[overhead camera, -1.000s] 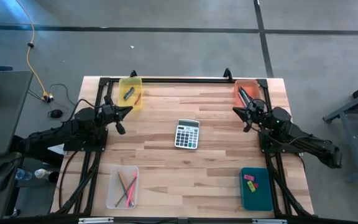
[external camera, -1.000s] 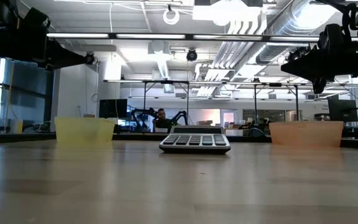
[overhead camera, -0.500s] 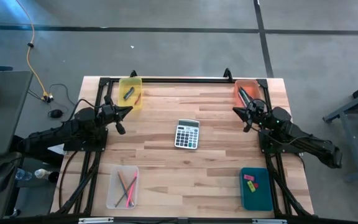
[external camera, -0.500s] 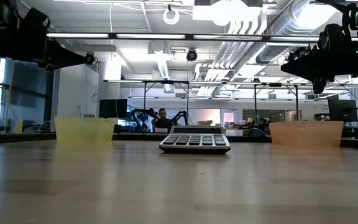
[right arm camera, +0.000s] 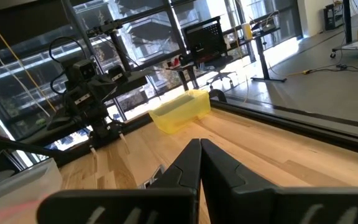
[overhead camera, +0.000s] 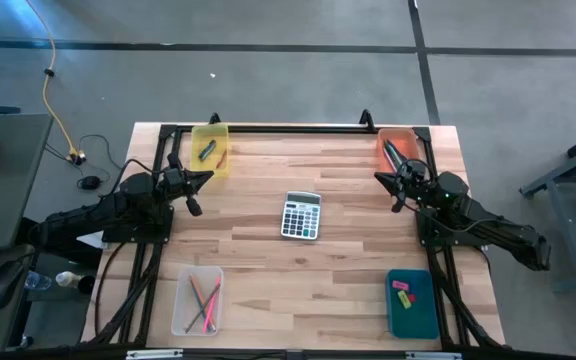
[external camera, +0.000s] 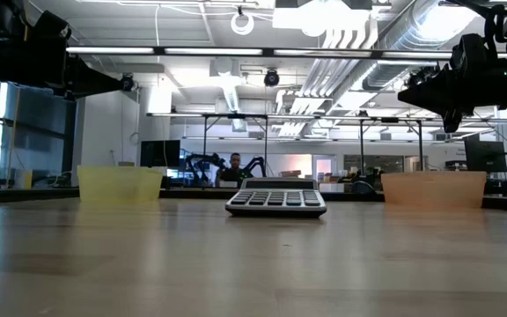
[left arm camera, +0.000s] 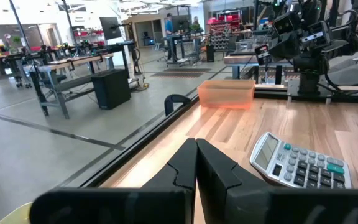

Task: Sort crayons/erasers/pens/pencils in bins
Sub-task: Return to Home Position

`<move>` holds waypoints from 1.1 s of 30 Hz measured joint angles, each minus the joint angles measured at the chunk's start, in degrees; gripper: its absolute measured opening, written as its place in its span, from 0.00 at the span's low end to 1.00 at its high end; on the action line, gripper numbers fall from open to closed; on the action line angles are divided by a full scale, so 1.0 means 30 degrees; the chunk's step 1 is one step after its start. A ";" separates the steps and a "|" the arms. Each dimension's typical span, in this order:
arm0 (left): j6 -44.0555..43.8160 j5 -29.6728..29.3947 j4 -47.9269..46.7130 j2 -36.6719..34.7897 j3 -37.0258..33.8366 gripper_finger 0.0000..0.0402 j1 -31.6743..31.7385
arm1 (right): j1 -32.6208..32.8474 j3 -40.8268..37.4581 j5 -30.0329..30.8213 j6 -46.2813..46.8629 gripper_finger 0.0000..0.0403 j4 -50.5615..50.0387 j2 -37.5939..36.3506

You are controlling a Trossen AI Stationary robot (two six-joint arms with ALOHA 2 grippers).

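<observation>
Both jaws are fully closed and hold nothing: the left gripper [overhead camera: 200,179] hangs above the table [overhead camera: 268,270] just near of the yellow bin [overhead camera: 211,150], and the right gripper [overhead camera: 384,180] hangs just near of the orange bin [overhead camera: 396,148]. At the near edge, the clear bin [overhead camera: 197,301] on the left contains pencils [overhead camera: 204,300], and the teal bin [overhead camera: 411,303] on the right contains erasers [overhead camera: 402,291]. Farther in, the calculator [overhead camera: 301,215] lies at table centre; at the far corners, the yellow bin holds small dark items and the orange bin holds pens [overhead camera: 392,150].
</observation>
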 joint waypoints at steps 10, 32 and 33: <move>-0.0004 -0.0255 -0.0073 0.0005 0.0002 0.00 -0.0400 | 0.0007 0.0000 0.0000 0.0000 0.00 0.0003 0.0000; -0.0005 -0.0112 -0.0131 0.0653 0.0022 0.00 -0.4371 | 0.0007 0.0000 0.0001 0.0000 0.00 0.0002 -0.0028; 0.0003 -0.0112 -0.0131 0.0651 0.0022 0.00 -0.4371 | 0.0007 0.0000 0.0006 0.0000 0.00 -0.0003 -0.0024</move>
